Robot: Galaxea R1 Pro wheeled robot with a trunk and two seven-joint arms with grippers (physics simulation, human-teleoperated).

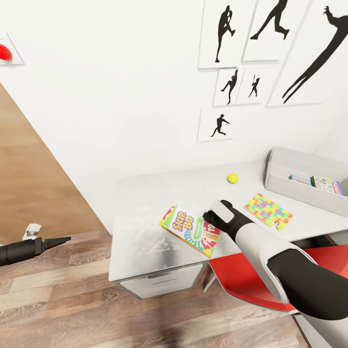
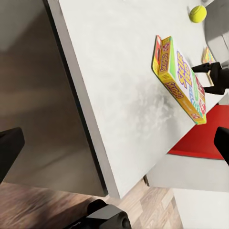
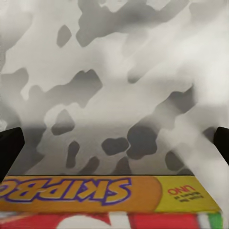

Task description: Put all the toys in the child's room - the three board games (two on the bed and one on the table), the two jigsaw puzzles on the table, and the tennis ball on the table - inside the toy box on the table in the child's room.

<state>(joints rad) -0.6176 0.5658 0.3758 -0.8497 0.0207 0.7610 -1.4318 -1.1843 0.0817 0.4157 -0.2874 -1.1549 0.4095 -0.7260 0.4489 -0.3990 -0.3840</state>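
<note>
Right gripper (image 1: pixel 209 216) meets the tilted green-yellow-red Skip-Bo box (image 1: pixel 191 231) on the pale grey table (image 1: pixel 140 232); you can't tell its closure. Judged step: grasping. Next, carry it to the light-grey toy box (image 1: pixel 295 186).

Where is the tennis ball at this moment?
In the head view the tennis ball sits on the table near the wall, between the Skip-Bo box and the toy box, beyond the right claw.

Our right arm (image 1: pixel 270 251) reaches forward, its pincer (image 1: pixel 209 216) spread wide; our left arm (image 1: pixel 19 251) is low at our side, its pincer (image 1: pixel 60 240) also wide apart.
</note>
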